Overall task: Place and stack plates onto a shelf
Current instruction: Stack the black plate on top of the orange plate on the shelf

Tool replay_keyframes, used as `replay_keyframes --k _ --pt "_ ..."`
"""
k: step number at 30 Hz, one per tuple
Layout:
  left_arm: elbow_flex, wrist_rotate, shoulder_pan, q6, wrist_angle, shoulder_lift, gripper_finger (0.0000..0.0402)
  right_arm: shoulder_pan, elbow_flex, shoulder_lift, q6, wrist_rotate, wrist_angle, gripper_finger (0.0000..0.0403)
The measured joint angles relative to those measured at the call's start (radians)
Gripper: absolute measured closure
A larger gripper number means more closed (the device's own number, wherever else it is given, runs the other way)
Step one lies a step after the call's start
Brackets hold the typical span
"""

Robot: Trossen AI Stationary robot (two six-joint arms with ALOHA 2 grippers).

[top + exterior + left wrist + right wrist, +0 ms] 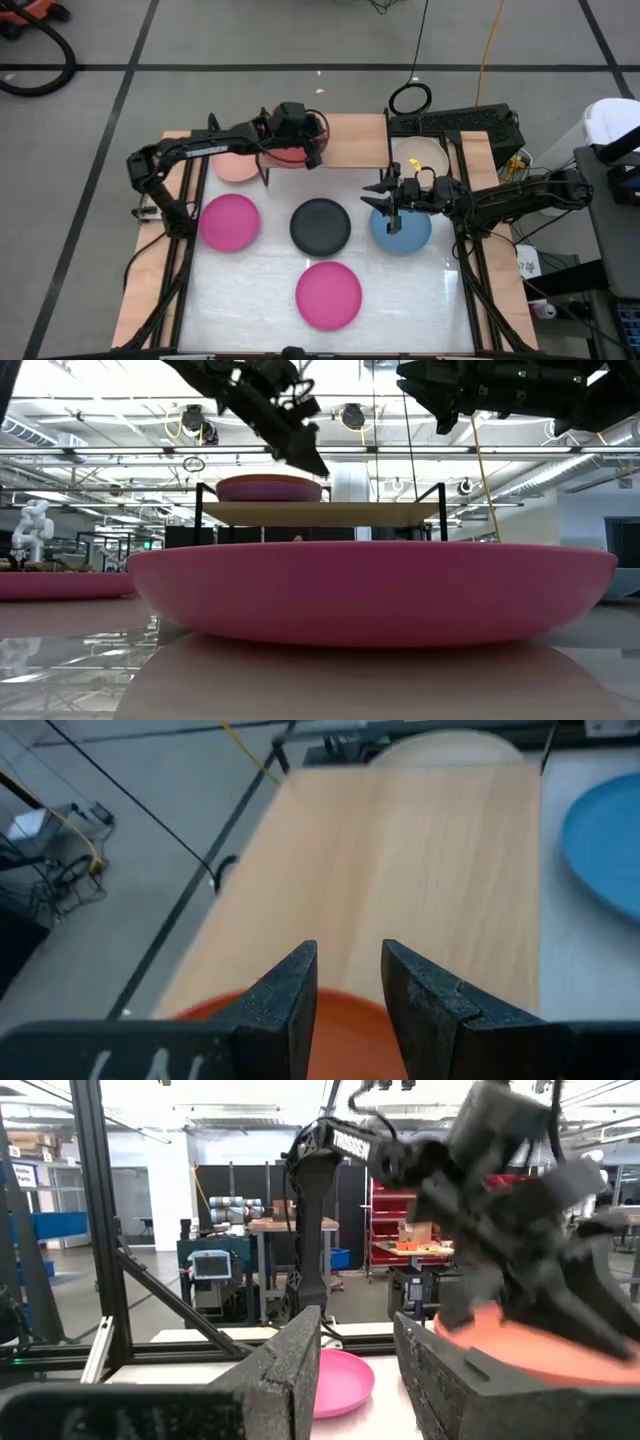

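One plate on shelf: round flat red plate (288,155) lies on the light-wood board shelf on thin black legs (350,140), with a round pale pink plate (234,164) on the tabletop just beyond the shelf's left end.
Left gripper (312,148): directly above the red plate; fingers (290,995) slightly parted, nothing between them, red rim just below the tips, bare wood ahead of them.
Right gripper (392,205): hangs over the round flat blue plate (401,230) on the white tabletop (260,290); fingers slightly spread, empty, blue plate beneath the tips.
Left to shelve: magenta plate (229,221), black plate (320,226), hot-pink plate (328,294) on the table, well apart; pale pink plate beyond the shelf's left end, beige plate beyond its right end.
Step, my read: left has set down red; next pick is blue with right.
How to do it well: lift left straight up so fingertips don't drag the red rim; take blue by its edge, one finger under the lip, one on top; set it on the bare right half of the board, level.
Materials: plates look smooth, matte, shallow with raised rims, likely plastic, so could slip in a thin pinch; tabletop glossy; board unfinished-looking grain.
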Motion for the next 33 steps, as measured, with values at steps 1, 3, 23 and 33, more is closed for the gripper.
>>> replay_keyframes --k 1,3,23,33 --pt "0.000 0.000 0.001 0.000 -0.013 -0.025 0.0282 0.000 0.000 0.000 0.000 0.000 -0.002 0.0289" --pt "0.000 0.000 0.000 0.004 -0.016 -0.079 0.0282 0.000 0.000 0.000 0.000 0.000 -0.007 0.0289" --pt "-0.171 -0.012 -0.085 -0.182 -0.591 -0.688 0.0282 0.025 0.045 -0.002 0.042 -0.006 -0.154 0.0289" --pt "-0.727 -0.013 -0.195 -0.371 0.086 -1.081 0.0282 0.116 0.372 -0.005 -0.003 0.175 -0.891 0.0289"
